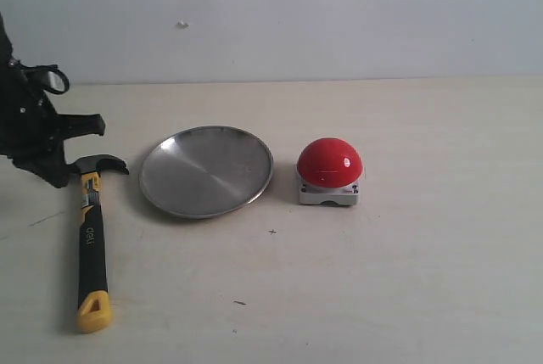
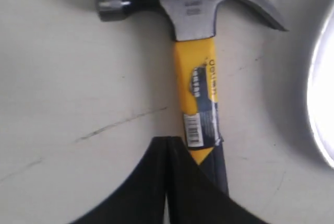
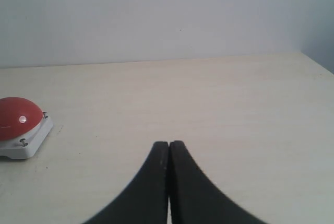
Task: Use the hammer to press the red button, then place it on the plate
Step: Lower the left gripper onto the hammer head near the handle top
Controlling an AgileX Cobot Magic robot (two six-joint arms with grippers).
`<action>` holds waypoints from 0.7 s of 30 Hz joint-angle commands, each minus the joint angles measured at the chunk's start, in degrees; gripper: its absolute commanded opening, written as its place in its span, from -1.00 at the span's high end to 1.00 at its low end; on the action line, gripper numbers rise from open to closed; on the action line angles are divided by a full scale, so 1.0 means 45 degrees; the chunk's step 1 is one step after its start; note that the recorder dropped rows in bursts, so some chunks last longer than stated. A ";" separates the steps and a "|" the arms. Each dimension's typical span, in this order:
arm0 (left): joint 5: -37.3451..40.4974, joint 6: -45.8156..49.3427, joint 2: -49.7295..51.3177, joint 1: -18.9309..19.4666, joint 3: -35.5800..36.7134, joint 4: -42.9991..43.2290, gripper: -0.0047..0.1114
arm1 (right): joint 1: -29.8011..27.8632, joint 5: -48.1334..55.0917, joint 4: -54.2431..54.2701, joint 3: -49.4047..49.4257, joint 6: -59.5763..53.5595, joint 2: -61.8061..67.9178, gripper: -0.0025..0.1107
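Plate [image 1: 206,170]: one round, shallow dish of brushed silver metal with a shiny surface; it lies flat on the desk [image 1: 407,279]; the other things sit outside it
Hammer [image 1: 92,237]: one claw hammer, lying flat on the desk just left of the plate and apart from it; dark metal head at the far end with the claw curving toward the plate; yellow neck, black handle with white lettering, yellow end toward the near edge; the left wrist view shows a barcode sticker on the neck
Button [image 1: 329,163]: one glossy red dome on a small square grey base; it stands on the desk right of the plate, near it but not touching
Desk: pale, matte, with a few faint scuffs and dark specks
Left end effector [image 2: 167,140]: fingers pressed together, gripping nothing; it sits by the hammer's head end, tips beside the neck, just left of the sticker; whether they touch it I cannot tell
Right end effector [image 3: 168,143]: fingers pressed together, gripping nothing, over bare desk; the button lies well off to one side
Count: one plate; one hammer; one button; two end effectors
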 commanded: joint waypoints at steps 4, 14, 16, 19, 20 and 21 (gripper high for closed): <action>-0.0438 -0.0564 0.0495 -0.0999 -0.0919 0.0508 0.44 | -0.0077 -0.0050 -0.0100 0.0050 -0.0013 -0.0088 0.96; -0.0188 -0.2629 0.0727 -0.1051 -0.0978 0.1886 0.05 | -0.0077 -0.0050 -0.0100 0.0050 -0.0013 -0.0088 0.96; -0.0406 -0.2629 0.0945 -0.1051 -0.0978 0.1805 0.05 | -0.0077 -0.0050 -0.0100 0.0050 -0.0013 -0.0088 0.96; -0.0614 -0.2629 0.1316 -0.1051 -0.0978 0.1723 0.05 | -0.0077 -0.0050 -0.0100 0.0050 -0.0013 -0.0088 0.96; -0.0667 -0.2629 0.1444 -0.1051 -0.0978 0.1723 0.05 | -0.0077 -0.0050 -0.0100 0.0050 -0.0013 -0.0088 0.96; -0.0667 -0.2629 0.1531 -0.1051 -0.0978 0.1723 0.05 | -0.0077 -0.0050 -0.0100 0.0050 -0.0013 -0.0088 0.96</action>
